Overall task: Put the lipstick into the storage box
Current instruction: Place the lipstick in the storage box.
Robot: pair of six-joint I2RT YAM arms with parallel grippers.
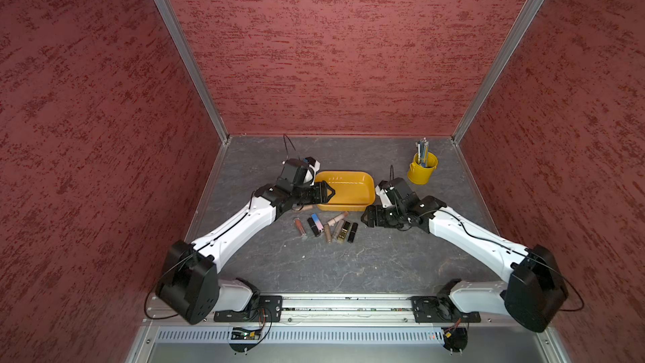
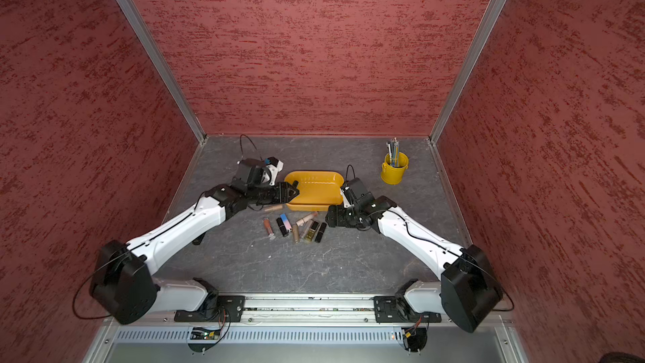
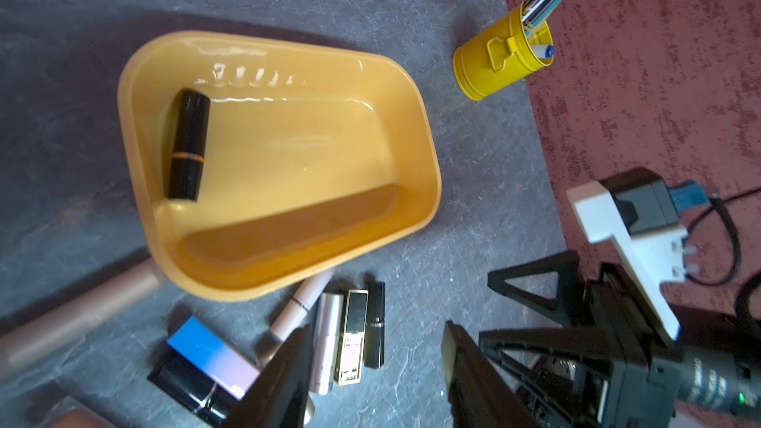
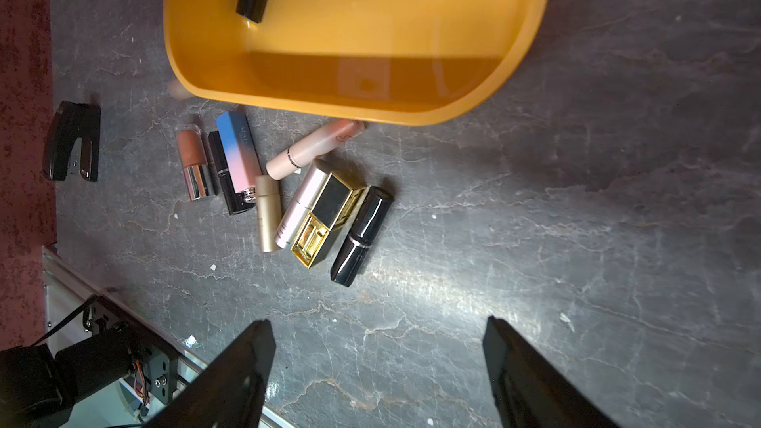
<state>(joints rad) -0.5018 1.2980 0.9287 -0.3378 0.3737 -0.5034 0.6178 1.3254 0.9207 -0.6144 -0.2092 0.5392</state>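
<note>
Now the black lipstick (image 3: 187,146) with a thin gold ring lies flat inside the storage box (image 3: 430,183), close to one short end, and nothing holds it. The left gripper (image 3: 376,329) hangs over that end of the box in both top views, and its two black fingers (image 3: 284,376) are spread apart with nothing between them. The right gripper (image 4: 378,323) is let go too: its fingers stand wide apart over bare grey table (image 4: 576,199), near the other end of the box. More lipsticks lie in a little heap on the table in front of the box. Among them are a blue and pink tube (image 4: 239,150), a square gold case (image 4: 325,220) and a shiny black tube (image 4: 362,236). A pale pink tube (image 4: 317,146) reaches right up to the box's rim. A long brown tube (image 1: 308,208) lies by itself beside the box, partly under the left arm (image 1: 241,228). A small yellow cup (image 1: 422,169) full of pens (image 1: 421,150) stands well apart, near the back corner.
</note>
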